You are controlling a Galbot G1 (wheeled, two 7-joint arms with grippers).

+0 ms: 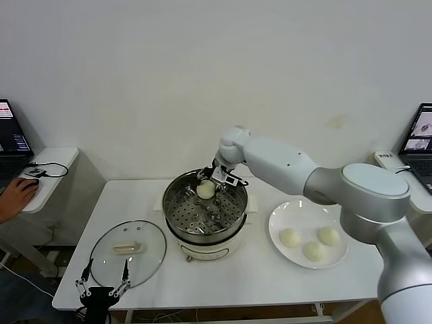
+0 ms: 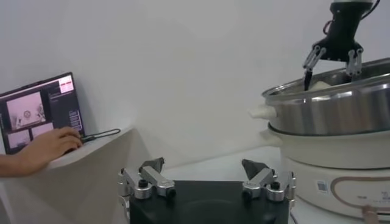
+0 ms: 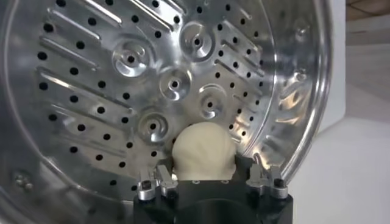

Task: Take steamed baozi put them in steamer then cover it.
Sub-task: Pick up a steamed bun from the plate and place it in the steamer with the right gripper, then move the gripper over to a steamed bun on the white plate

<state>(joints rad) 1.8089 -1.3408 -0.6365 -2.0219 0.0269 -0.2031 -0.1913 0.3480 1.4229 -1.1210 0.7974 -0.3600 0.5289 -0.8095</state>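
The steamer [image 1: 177, 202] stands mid-table with its perforated basket [image 3: 122, 91] uncovered. One steamed baozi [image 1: 205, 190] lies on the basket floor against the far wall. My right gripper [image 1: 213, 182] hangs low over it, open, fingers spread to either side of the bun [image 3: 203, 152]. From the left wrist view the right gripper [image 2: 329, 74] shows above the steamer [image 2: 329, 109] rim. Three more baozi [image 1: 289, 237] [image 1: 329, 235] [image 1: 314, 251] sit on the white plate [image 1: 277, 223]. The cover [image 1: 128, 248] lies flat at front left. My left gripper [image 1: 106, 270] waits open at its near edge.
A side table [image 1: 57, 158] at the left carries a laptop [image 2: 39, 112] and a person's hand [image 1: 17, 196] on a mouse. Another laptop [image 1: 420, 138] and a remote [image 1: 385, 159] sit at the right. The table's front edge runs just below the cover and plate.
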